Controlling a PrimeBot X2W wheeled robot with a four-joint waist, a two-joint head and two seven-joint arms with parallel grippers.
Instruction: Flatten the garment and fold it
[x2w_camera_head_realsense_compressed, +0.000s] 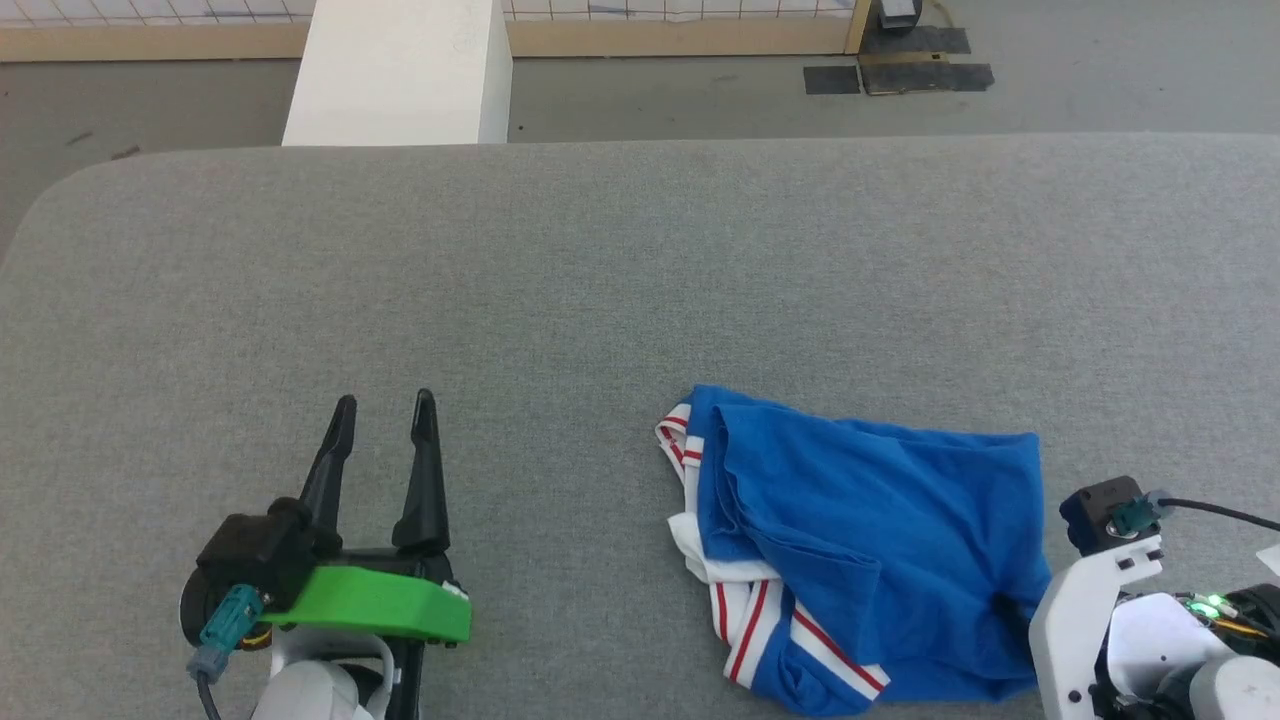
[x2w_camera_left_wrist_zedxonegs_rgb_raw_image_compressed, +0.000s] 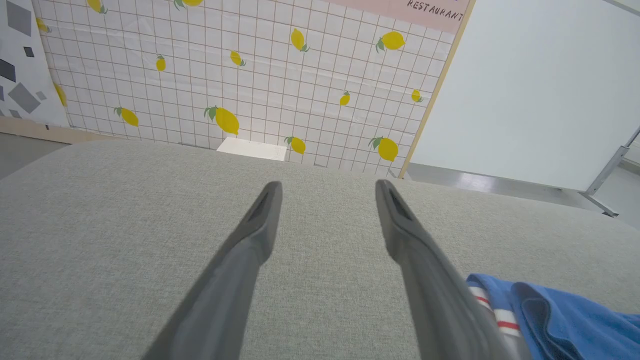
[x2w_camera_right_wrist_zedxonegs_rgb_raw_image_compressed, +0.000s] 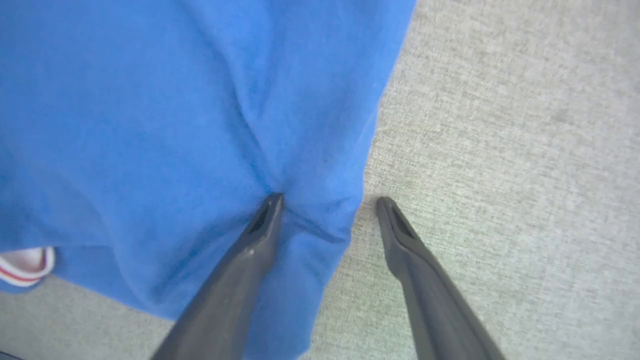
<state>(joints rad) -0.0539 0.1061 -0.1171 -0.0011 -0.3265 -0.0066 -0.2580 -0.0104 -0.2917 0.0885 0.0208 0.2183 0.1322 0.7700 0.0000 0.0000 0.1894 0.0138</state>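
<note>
The garment is a royal-blue shirt with red-and-white striped trim, lying crumpled on the grey table at the front right. My left gripper stands open over bare table to the garment's left, nothing between its fingers; the left wrist view shows it with the garment's striped edge at the lower right. In the right wrist view my right gripper is open and straddles the garment's right edge: one fingertip presses into the blue cloth, the other rests on the table beside it.
The grey fabric-covered table stretches wide behind and left of the garment. Beyond its far edge stand a white block and a tiled wall with lemon prints. A white panel stands to the right.
</note>
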